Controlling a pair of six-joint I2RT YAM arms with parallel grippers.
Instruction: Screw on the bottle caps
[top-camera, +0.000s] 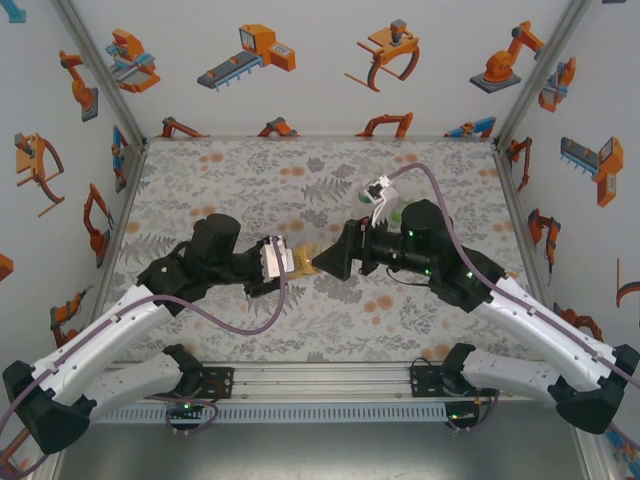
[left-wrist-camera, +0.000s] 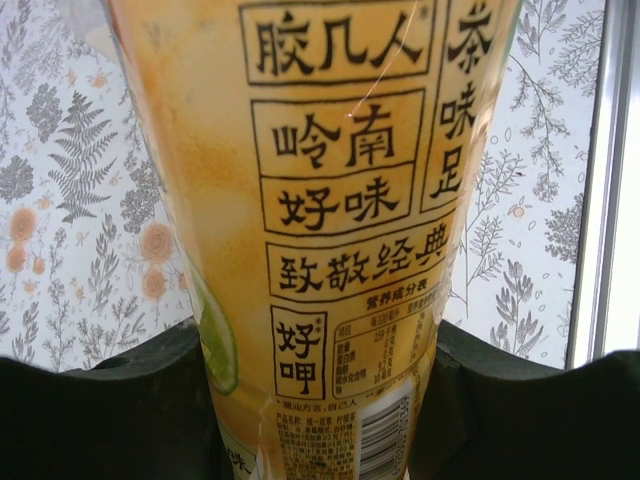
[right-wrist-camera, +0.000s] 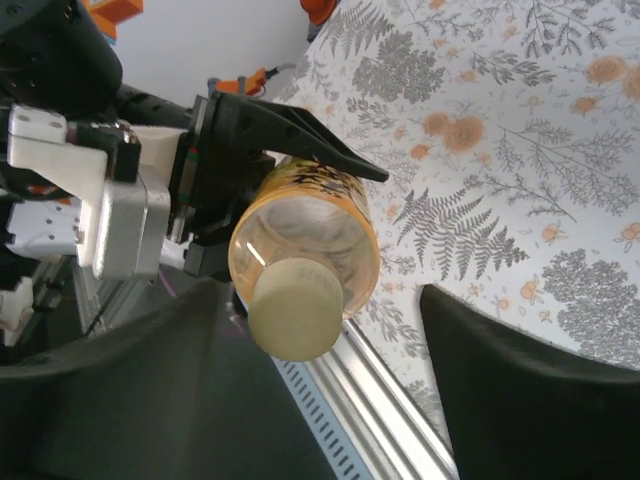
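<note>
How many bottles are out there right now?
At least 2: a yellow bottle mid-table, clamped in the left gripper, its cap facing the open right gripper, and a clear one with a green cap behind the right gripper. Others may be hidden behind the arms.

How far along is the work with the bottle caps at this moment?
Looks done: the cream cap sits on the amber bottle; how tight, I cannot tell. In hand: the left tool clamps that bottle sideways, and the right tool stands open at the cap. Left: setting this bottle down, then any bottles not yet capped.
</note>
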